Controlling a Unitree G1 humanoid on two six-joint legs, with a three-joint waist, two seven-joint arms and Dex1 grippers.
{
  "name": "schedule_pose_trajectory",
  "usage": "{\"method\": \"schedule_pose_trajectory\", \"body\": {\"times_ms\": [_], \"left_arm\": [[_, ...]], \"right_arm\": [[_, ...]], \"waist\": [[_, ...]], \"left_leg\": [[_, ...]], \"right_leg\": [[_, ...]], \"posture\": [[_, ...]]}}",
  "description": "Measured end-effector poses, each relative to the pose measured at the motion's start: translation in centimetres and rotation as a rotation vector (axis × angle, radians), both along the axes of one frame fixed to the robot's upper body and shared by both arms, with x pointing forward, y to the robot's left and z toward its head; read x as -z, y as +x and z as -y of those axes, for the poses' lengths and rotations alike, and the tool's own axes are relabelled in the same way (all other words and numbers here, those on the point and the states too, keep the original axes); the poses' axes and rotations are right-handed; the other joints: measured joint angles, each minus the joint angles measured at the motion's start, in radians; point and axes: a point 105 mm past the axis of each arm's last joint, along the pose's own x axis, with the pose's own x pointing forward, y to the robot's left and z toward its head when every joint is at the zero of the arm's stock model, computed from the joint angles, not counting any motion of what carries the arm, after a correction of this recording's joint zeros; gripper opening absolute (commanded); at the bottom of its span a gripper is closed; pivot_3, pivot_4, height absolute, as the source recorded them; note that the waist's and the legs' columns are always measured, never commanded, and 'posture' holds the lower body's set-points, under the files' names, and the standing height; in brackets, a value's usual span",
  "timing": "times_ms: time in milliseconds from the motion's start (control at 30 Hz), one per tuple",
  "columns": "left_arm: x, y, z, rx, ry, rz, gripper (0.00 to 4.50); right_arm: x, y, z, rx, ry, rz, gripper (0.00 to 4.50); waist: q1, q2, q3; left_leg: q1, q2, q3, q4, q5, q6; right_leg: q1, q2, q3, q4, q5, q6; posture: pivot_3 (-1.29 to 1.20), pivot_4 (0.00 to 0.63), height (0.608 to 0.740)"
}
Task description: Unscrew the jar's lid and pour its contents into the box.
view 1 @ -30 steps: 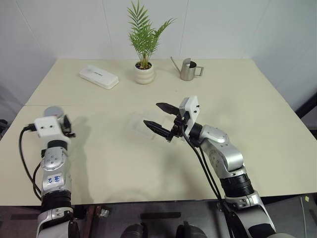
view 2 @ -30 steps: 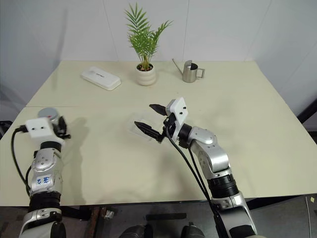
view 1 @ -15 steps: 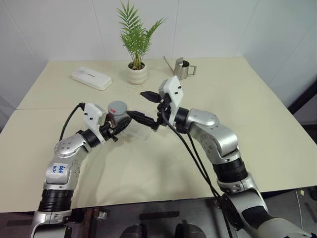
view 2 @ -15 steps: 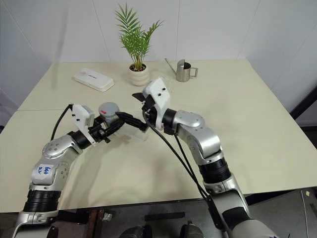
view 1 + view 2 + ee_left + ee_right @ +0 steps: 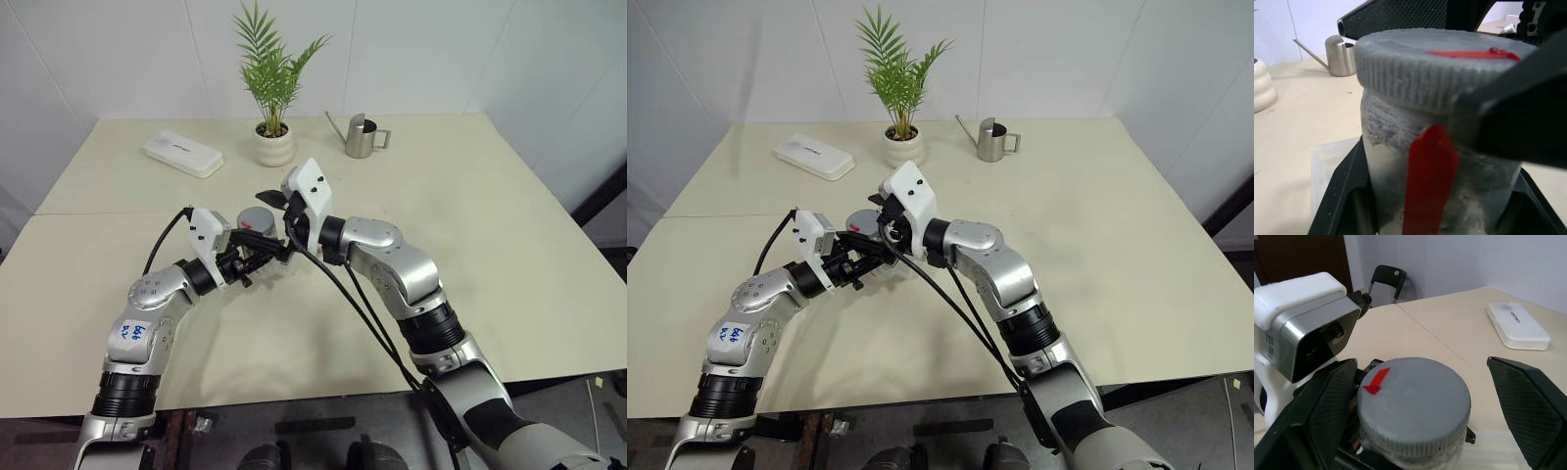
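My left gripper (image 5: 259,247) is shut on the jar (image 5: 1435,166), a silvery cylinder with a red stripe, and holds it upright above the middle of the table. The grey lid (image 5: 1413,401) with a red mark sits on top of the jar. My right gripper (image 5: 1420,363) reaches in from the right and is open. One of its fingers (image 5: 1327,406) stands on each side of the lid. The clear box (image 5: 1327,156) lies on the table just under and behind the jar. The contents are hidden inside the jar.
A flat white case (image 5: 181,153) lies at the back left. A potted plant (image 5: 273,145) and a steel watering can (image 5: 361,137) stand along the back edge. A dark chair (image 5: 1383,276) stands off the table's left side.
My left arm swung the jar from the table's left side to the middle, over the box. My right gripper moved left, and its open fingers now flank the lid.
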Motion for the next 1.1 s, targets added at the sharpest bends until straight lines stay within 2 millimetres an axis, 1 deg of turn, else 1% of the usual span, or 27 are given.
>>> {"method": "schedule_pose_trajectory", "body": {"times_ms": [33, 167, 200, 300, 400, 467, 533, 600, 667, 800, 900, 933, 1067, 1100], "left_arm": [[0.0, 0.0, 0.0, 0.0, 0.0, 0.0, 1.93], [-0.2, 0.1, -0.2, -0.006, -0.007, 0.004, 1.93], [-0.2, 0.1, -0.2, -0.005, -0.009, 0.002, 1.93], [-0.2, 0.0, 0.0, 0.015, -0.024, -0.012, 1.93], [-0.6, -0.7, 0.5, 0.112, -0.033, -0.023, 1.93], [-1.0, -1.7, 1.0, 0.247, -0.007, -0.034, 1.93], [-2.0, -3.2, 1.7, 0.439, 0.03, -0.034, 1.93], [-2.8, -4.4, 2.0, 0.564, 0.065, -0.017, 1.93], [-2.8, -5.1, 2.3, 0.64, 0.105, -0.011, 1.93], [-2.0, -5.3, 2.6, 0.683, 0.119, -0.018, 1.93], [-2.1, -5.2, 2.6, 0.677, 0.126, 0.005, 1.93], [-2.2, -5.2, 2.5, 0.664, 0.123, 0.013, 1.93], [-2.1, -4.8, 1.9, 0.616, 0.105, 0.01, 1.93], [-2.2, -4.7, 1.8, 0.601, 0.099, 0.012, 1.93]], "right_arm": [[0.0, 0.0, 0.0, 0.0, 0.0, -0.002, 3.96], [0.1, -0.2, -0.2, -0.021, 0.002, -0.007, 2.68], [0.1, -0.2, -0.2, -0.021, 0.002, -0.006, 2.58], [0.2, -0.3, 0.0, -0.023, 0.006, -0.01, 2.59], [-0.2, -0.9, 0.7, -0.088, 0.004, -0.003, 2.59], [-0.5, -1.8, 1.6, -0.2, -0.03, 0.015, 2.59], [-1.6, -3.3, 2.5, -0.369, -0.088, 0.045, 2.59], [-2.5, -4.4, 2.9, -0.489, -0.132, 0.063, 2.59], [-2.7, -5.0, 3.2, -0.57, -0.186, 0.069, 2.59], [-2.1, -5.0, 3.4, -0.631, -0.227, 0.052, 2.59], [-2.2, -5.0, 3.4, -0.639, -0.236, 0.073, 2.59], [-2.4, -4.9, 3.2, -0.636, -0.22, 0.079, 3.31], [-3.0, -4.2, 3.7, -0.574, -0.173, 0.094, 4.49], [-2.9, -4.0, 4.0, -0.563, -0.169, 0.091, 4.49]], "waist": [[0.0, 0.0, 0.0], [0.0, 0.0, 0.0], [0.0, 0.0, 0.0], [0.0, 0.0, 0.0], [0.002, 0.0, 0.0], [0.002, 0.0, 0.0], [0.0, 0.001, 0.001], [-0.002, 0.001, 0.001], [-0.004, 0.001, 0.001], [-0.001, 0.001, 0.001], [0.0, 0.001, 0.001], [0.0, 0.001, 0.001], [0.0, 0.001, 0.001], [0.0, 0.001, 0.001]], "left_leg": [[0.0, 0.0, 0.0, 0.0, 0.0, 0.0], [0.0, 0.0, 0.0, 0.0, 0.0, 0.0], [0.0, 0.0, 0.0, 0.0, 0.0, 0.0], [0.0, 0.0, 0.0, 0.0, 0.0, 0.0], [0.0, 0.0, 0.0, 0.0, 0.0, 0.0], [-0.002, 0.0, 0.0, 0.001, 0.0, 0.001], [-0.002, 0.0, 0.001, 0.001, 0.0, 0.001], [-0.001, 0.0, 0.001, 0.001, 0.0, 0.001], [0.0, 0.001, 0.002, 0.0, 0.0, 0.001], [-0.002, 0.001, 0.002, 0.0, 0.0, 0.001], [-0.002, 0.0, 0.001, 0.001, 0.0, 0.002], [-0.002, 0.0, 0.001, 0.001, 0.0, 0.002], [-0.002, 0.0, 0.001, 0.001, 0.0, 0.002], [-0.002, 0.0, 0.001, 0.001, 0.0, 0.002]], "right_leg": [[0.0, 0.0, 0.0, 0.0, 0.0, 0.0], [0.0, 0.0, 0.0, 0.0, 0.0, 0.0], [0.0, 0.0, 0.0, 0.0, 0.0, 0.0], [0.0, 0.0, 0.0, 0.0, 0.0, 0.0], [0.0, 0.0, 0.0, 0.0, 0.0, 0.0], [0.0, 0.0, 0.0, -0.002, 0.0, 0.0], [0.0, 0.001, 0.0, -0.005, 0.0, 0.0], [0.001, 0.001, 0.0, -0.005, 0.0, 0.0], [0.001, 0.001, 0.0, -0.005, 0.0, 0.0], [0.001, 0.001, 0.0, -0.005, 0.0, 0.0], [0.001, 0.0, 0.0, -0.005, 0.0, 0.0], [0.001, 0.0, 0.0, -0.005, 0.0, 0.0], [0.001, 0.0, 0.0, -0.005, 0.0, 0.0], [0.001, 0.0, 0.0, -0.005, 0.0, 0.0]], "posture": [[0.0, 0.15, 0.74], [0.0, 0.15, 0.74], [0.0, 0.15, 0.74], [0.0, 0.15, 0.74], [0.0, 0.15, 0.74], [0.0, 0.15, 0.74], [0.0, 0.15, 0.74], [0.0, 0.15, 0.74], [0.0, 0.15, 0.74], [0.0, 0.15, 0.74], [0.0, 0.15, 0.74], [0.0, 0.15, 0.74], [0.0, 0.15, 0.74], [0.0, 0.15, 0.74]]}}
